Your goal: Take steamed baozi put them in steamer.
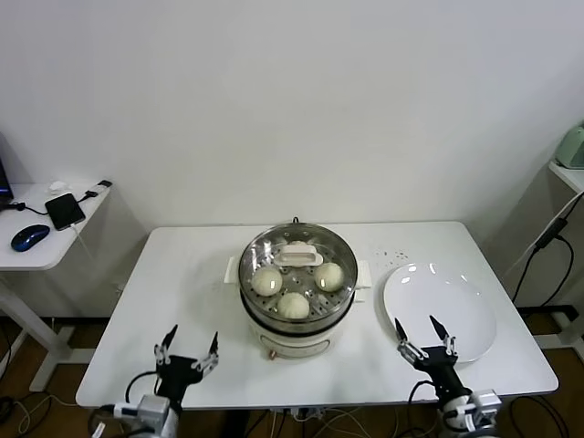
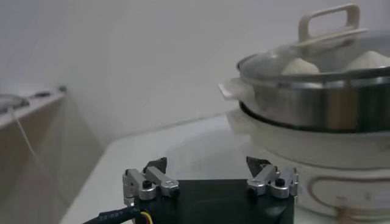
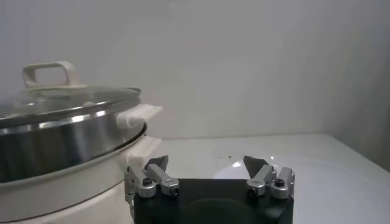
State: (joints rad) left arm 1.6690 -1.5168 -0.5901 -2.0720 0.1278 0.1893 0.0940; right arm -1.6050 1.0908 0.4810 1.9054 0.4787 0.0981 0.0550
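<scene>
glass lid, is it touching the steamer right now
Touching. The left wrist view shows the glass lid seated on the steamer rim with no gap.

White rectangular table [image 1: 182, 274], flat top. At centre: round shiny steel steamer [image 1: 297, 315] on cream-white electric base, glass lid with cream handle [image 1: 297, 255] in place. At three o'clock of steamer, just beside it: flat round white plate [image 1: 440, 310], bare. Between the two, toward one o'clock: scattered small dark specks [image 1: 394, 255].
</scene>
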